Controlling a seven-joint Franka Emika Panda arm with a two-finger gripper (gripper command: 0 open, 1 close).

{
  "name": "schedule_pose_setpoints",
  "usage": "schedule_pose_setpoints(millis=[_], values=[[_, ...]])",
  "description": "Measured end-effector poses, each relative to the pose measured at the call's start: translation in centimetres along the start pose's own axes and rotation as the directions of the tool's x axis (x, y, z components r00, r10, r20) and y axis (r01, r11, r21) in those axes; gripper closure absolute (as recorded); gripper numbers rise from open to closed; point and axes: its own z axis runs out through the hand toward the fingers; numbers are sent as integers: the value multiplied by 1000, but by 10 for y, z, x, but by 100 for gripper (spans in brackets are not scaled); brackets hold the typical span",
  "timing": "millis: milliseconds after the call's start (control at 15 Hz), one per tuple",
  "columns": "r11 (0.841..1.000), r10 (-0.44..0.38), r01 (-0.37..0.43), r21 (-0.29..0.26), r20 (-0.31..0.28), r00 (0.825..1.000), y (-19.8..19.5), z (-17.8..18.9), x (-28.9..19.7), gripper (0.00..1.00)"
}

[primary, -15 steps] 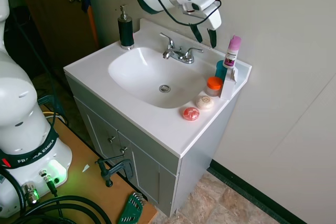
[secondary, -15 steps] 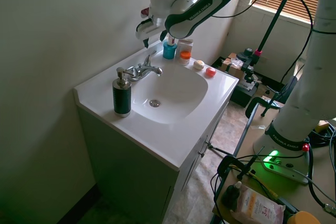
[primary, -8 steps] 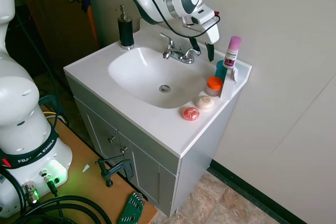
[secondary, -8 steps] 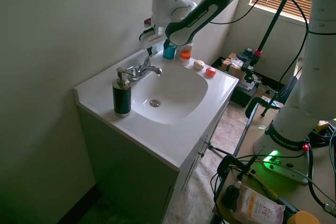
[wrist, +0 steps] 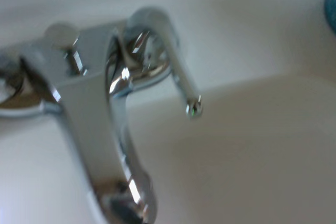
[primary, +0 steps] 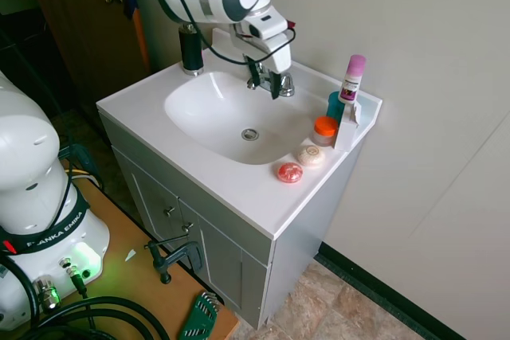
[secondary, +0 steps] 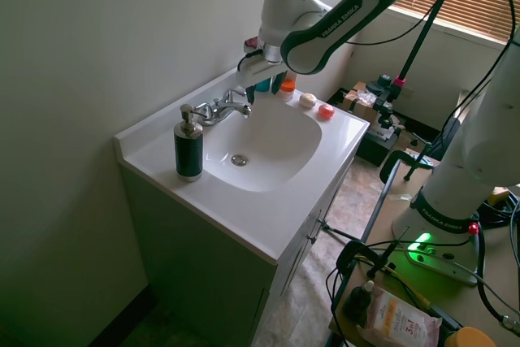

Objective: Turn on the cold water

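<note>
The chrome faucet (secondary: 218, 108) stands at the back of the white sink (primary: 239, 189); no water runs from it. My gripper (primary: 266, 81) is down at the faucet's right side, partly hiding it, fingers (primary: 276, 85) apart and open. From the other side, the gripper (secondary: 262, 91) sits just right of the spout. In the wrist view the spout (wrist: 121, 145) is close up. One slim lever handle (wrist: 176, 66) beside it angles out over the basin. Whether a finger touches that handle cannot be made out.
A black pump bottle (primary: 190, 45) stands left of the faucet. On the right counter end are a pink-capped bottle (primary: 352, 77), a teal cup (primary: 335, 105), an orange-lidded jar (primary: 324, 127) and two round soaps (primary: 289, 172). The wall runs right behind the faucet.
The gripper came down and leftward from above the counter's back right to the faucet's right handle. The fingers stayed apart.
</note>
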Motion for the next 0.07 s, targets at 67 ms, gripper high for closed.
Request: schedule_pose_setpoints(millis=[67], values=[[1000,-13,13,6,25,1000,5,-9,-9,0]])
